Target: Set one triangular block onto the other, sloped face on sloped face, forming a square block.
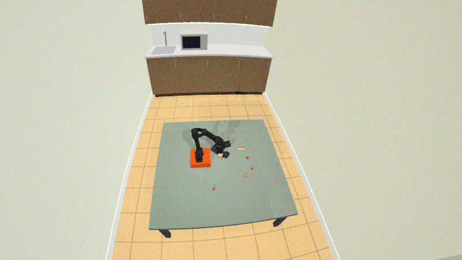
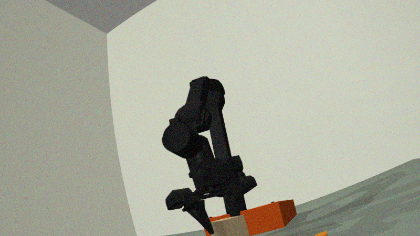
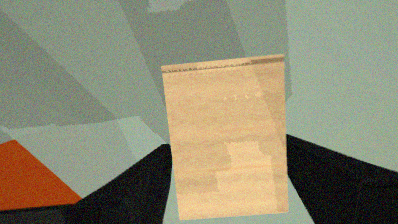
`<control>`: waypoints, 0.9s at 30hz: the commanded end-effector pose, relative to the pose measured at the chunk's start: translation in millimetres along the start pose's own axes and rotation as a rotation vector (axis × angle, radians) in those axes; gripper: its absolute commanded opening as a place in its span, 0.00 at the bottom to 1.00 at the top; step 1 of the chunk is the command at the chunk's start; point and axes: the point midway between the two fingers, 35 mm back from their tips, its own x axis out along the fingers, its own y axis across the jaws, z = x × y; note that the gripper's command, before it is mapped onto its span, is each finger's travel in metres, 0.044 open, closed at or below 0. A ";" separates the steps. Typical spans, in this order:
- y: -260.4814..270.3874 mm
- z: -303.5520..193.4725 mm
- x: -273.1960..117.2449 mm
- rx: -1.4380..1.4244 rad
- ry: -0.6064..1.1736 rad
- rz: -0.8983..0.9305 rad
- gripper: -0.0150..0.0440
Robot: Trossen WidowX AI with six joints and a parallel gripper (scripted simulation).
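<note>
The pale wooden block [image 1: 219,156] [image 2: 230,225] [image 3: 227,125] is at the table [image 1: 193,207] [image 2: 381,199] [image 3: 345,75], near the orange base [image 1: 207,163] [image 2: 267,215] [image 3: 30,180] (one wedge or both together, I can't tell). The black hand [image 1: 220,155] [image 2: 227,227] [image 3: 224,147] is open, a finger on either side of it; contact is unclear. Farther out lie two small wooden pieces [image 1: 241,149] and three red bits [image 1: 246,158].
</note>
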 end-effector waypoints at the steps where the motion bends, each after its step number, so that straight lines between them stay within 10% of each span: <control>1: 0.0 -0.1 0.1 0.000 0.000 0.000 0.88; 4: 0.0 -0.1 0.1 0.000 0.000 0.000 1.00; 27: -3.5 3.1 -106.9 0.000 -0.008 -0.016 1.00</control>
